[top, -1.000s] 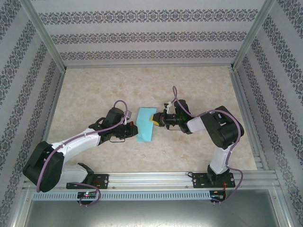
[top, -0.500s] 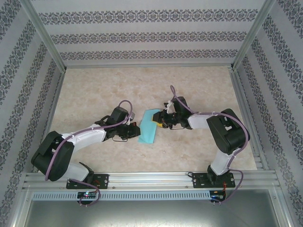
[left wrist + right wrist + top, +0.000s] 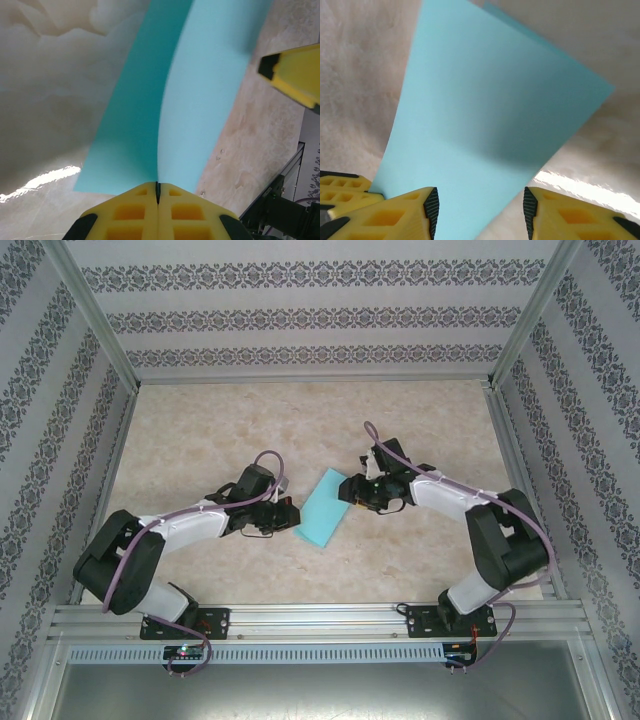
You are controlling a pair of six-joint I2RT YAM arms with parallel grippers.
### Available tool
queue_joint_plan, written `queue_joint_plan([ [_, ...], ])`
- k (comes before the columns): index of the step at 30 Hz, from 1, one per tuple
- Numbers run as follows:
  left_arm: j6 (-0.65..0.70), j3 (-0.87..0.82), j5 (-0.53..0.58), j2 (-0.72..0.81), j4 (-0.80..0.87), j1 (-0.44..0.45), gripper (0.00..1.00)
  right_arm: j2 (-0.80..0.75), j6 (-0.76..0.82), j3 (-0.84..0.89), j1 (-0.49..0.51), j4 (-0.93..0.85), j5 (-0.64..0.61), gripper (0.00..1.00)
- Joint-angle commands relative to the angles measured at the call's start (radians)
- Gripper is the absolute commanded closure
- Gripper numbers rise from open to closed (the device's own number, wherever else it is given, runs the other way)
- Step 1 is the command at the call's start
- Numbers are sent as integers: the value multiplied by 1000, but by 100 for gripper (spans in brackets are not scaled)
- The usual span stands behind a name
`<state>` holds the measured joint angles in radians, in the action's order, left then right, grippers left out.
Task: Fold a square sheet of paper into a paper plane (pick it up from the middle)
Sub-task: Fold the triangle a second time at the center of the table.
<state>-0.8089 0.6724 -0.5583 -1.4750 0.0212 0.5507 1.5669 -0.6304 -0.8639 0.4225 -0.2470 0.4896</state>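
The light-cyan square sheet of paper (image 3: 325, 508) is folded over and is held slanted above the table between the two arms. My left gripper (image 3: 289, 512) is shut on its lower left edge. In the left wrist view the yellow fingers (image 3: 135, 212) press together on the sheet (image 3: 180, 95) at its crease, and the left gripper (image 3: 157, 187) holds it there. My right gripper (image 3: 350, 490) stands open at the sheet's upper right edge. In the right wrist view the sheet (image 3: 485, 115) spreads out in front of the right gripper (image 3: 477, 210), reaching into the gap between its fingers.
The marble-patterned table (image 3: 200, 430) is ringed by an aluminium frame (image 3: 310, 615) and patterned walls. A finger of the right gripper (image 3: 295, 72) shows at the upper right of the left wrist view. A left finger (image 3: 340, 187) sits at the right wrist view's lower left.
The sheet has swung from nearly upright to a diagonal slant. The left gripper has crept right with it. The right gripper has backed off to the right, off the sheet's top.
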Motion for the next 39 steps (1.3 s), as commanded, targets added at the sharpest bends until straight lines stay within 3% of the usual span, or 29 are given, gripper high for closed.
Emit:
queue_joint_plan([
  [1, -8, 28, -14, -19, -21, 20, 98, -44, 42, -3, -4, -66, -46, 52],
  [7, -7, 39, -11, -31, -16, 28, 98, -16, 25, -4, 8, -27, -16, 59],
  [22, 18, 112, -12, -92, 21, 59, 96, 192, 83, -91, 19, -40, -95, 80],
  [39, 42, 254, -40, -248, 48, 91, 95, 237, 124, -126, 25, -79, -115, 85],
])
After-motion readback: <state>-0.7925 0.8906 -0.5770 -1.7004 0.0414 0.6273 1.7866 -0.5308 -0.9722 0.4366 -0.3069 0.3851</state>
